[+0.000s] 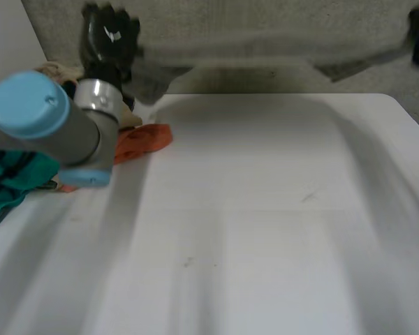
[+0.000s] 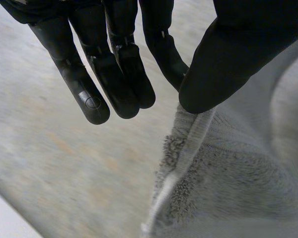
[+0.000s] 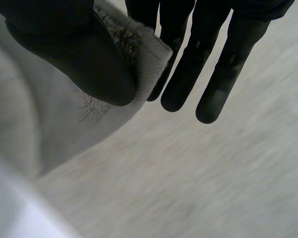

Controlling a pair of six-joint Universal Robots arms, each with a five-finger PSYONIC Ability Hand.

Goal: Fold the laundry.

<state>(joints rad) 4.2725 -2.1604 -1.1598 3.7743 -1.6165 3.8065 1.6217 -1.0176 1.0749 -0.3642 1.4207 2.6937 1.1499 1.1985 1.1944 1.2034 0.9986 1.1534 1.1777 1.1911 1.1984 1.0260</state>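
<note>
Right wrist view shows fingers (image 3: 181, 84) pinching the grey towel (image 3: 139, 54) corner.

Honestly not spotting any readable text, labels, brands, numbers or signs anywhere here.
</note>
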